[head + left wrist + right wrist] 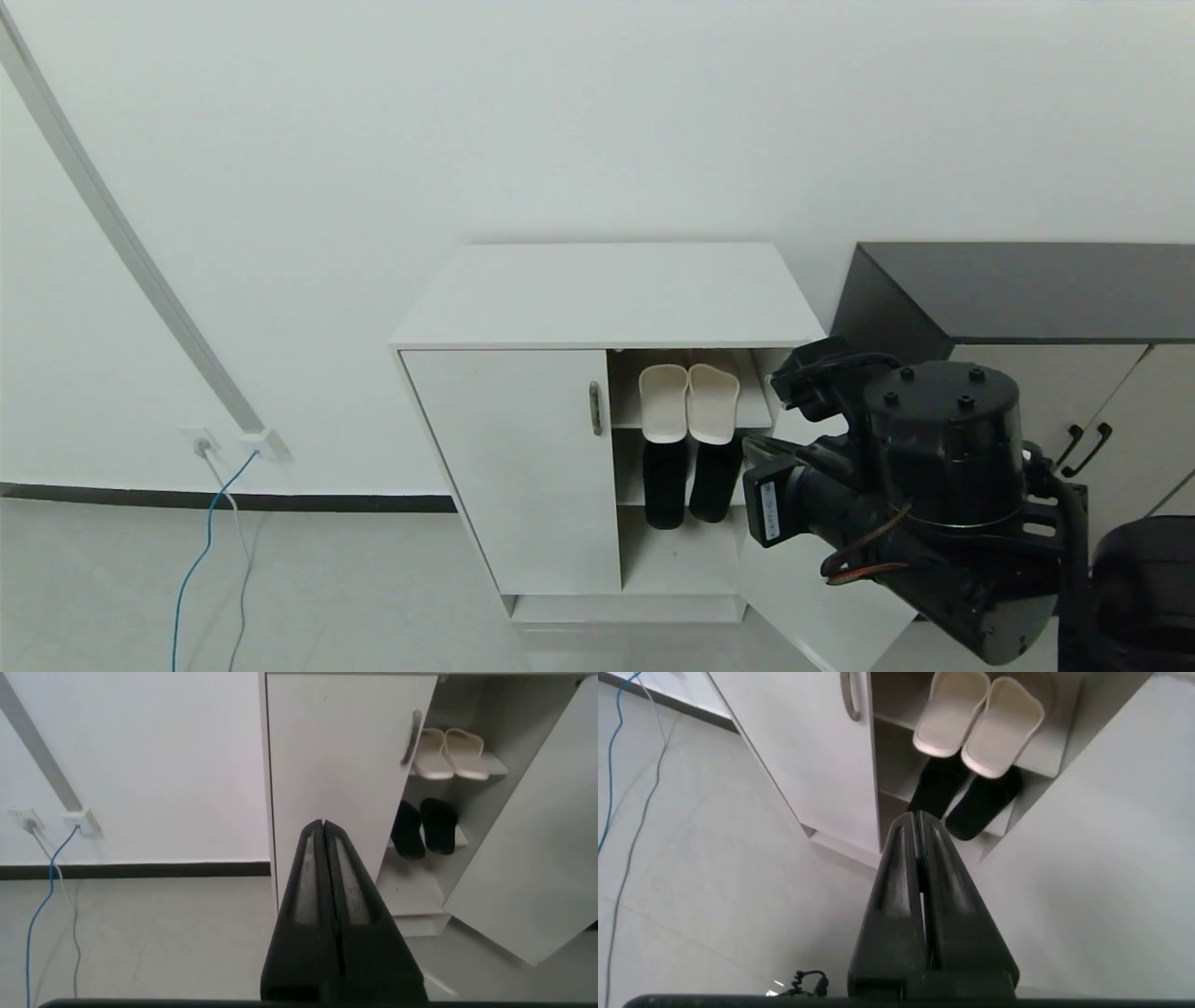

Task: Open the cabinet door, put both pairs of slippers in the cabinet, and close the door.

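Head view — slippers [688, 403] overhang shelf [758, 413] edge, could foul open cabinet door [822, 607] on closing — left gripper [322, 835], right gripper [921, 826] jaws clenched, empty.

No text, number or sign can be read anywhere. The one printed thing is a small white rectangular sticker [770, 504] on the black housing of the right arm [938, 448], just to the right of the open side of the white wooden cabinet [513, 467]. It carries dark marks too small to make out.
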You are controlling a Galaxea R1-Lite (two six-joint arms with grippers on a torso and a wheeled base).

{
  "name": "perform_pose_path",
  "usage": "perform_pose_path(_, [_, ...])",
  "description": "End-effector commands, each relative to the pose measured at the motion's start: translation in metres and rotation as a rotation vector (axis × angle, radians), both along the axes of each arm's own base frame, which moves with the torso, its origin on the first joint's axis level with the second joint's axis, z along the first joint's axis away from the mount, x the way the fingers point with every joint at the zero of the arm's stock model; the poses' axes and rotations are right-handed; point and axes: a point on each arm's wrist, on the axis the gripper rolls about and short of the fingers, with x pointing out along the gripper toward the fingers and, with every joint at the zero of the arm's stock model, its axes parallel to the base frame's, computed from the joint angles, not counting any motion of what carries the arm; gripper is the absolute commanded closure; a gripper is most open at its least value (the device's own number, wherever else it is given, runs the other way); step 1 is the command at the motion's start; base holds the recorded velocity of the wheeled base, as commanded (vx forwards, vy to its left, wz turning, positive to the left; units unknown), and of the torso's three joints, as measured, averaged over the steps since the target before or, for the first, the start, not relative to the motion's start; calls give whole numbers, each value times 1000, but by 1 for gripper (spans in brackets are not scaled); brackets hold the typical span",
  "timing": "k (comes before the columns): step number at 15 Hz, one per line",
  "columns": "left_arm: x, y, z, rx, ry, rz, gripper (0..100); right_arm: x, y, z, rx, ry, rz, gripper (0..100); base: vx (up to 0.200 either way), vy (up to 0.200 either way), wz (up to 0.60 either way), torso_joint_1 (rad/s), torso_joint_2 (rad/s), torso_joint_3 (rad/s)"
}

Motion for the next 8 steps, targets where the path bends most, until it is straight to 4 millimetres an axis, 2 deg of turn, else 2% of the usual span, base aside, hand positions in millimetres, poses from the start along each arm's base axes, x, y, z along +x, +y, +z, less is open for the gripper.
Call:
perform_pose_path(1, [0,0,0,0,0,0,100,2,1,-3,-8,5,-3,100,0,0,0,237,-564,-295])
perform_pose_path(3, [0,0,0,0,0,0,100,1,1,-5,-17,9,-4,100,0,0,0,78,-193,-102])
perform_pose_path(7, [0,0,0,-2,0,0,100,2,0,-6,-22,-8,0,100,0,0,0,8,-13,-5])
perform_pose_path(8, [0,0,0,-2,0,0,100,1,0,-7,-24,-7,0,100,0,0,-600,2,-2,2])
